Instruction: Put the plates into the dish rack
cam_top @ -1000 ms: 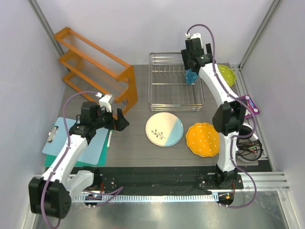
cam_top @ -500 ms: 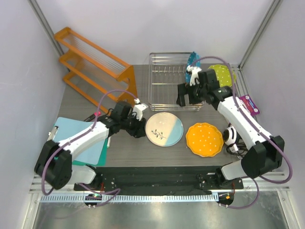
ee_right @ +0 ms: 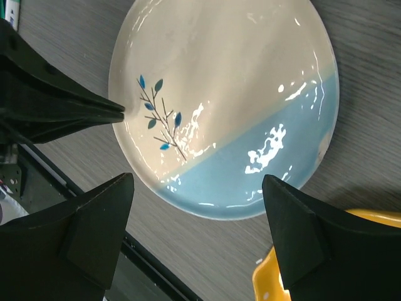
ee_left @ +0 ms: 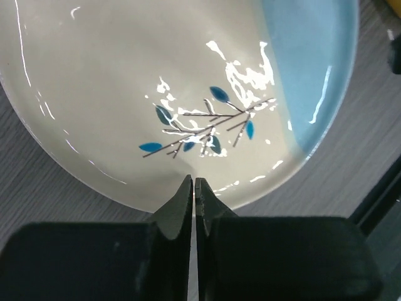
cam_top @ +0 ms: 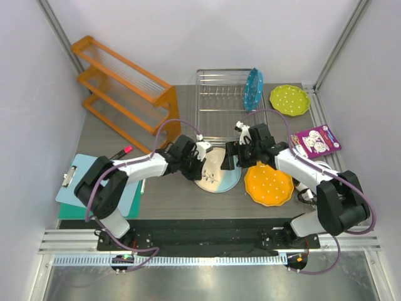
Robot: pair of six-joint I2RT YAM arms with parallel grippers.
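Observation:
The cream and light-blue leaf plate (cam_top: pixel 216 180) (ee_left: pixel 156 75) (ee_right: pixel 238 75) lies flat on the table in front of the dish rack (cam_top: pixel 219 106). My left gripper (cam_top: pixel 205 168) (ee_left: pixel 193 182) is shut, its tips against the plate's cream rim with nothing between them. My right gripper (cam_top: pixel 229 162) (ee_right: pixel 197 182) hangs open over the plate's blue side, its fingers spread wide. The blue plate (cam_top: pixel 253 88) stands on edge at the rack's right end. The lime-green plate (cam_top: pixel 289 99) lies right of the rack. The orange plate (cam_top: pixel 269 183) (ee_right: pixel 276 282) lies right of the leaf plate.
An orange slatted shelf (cam_top: pixel 125 81) stands at the back left. A clipboard on a teal mat (cam_top: pixel 88 188) and a red marker (cam_top: pixel 123 151) lie at the left. A purple booklet (cam_top: pixel 316 141) and cables (cam_top: pixel 316 191) lie at the right edge.
My left arm swung right to the leaf plate's rim and its jaws shut. My right arm left the blue plate standing in the rack and came down over the leaf plate.

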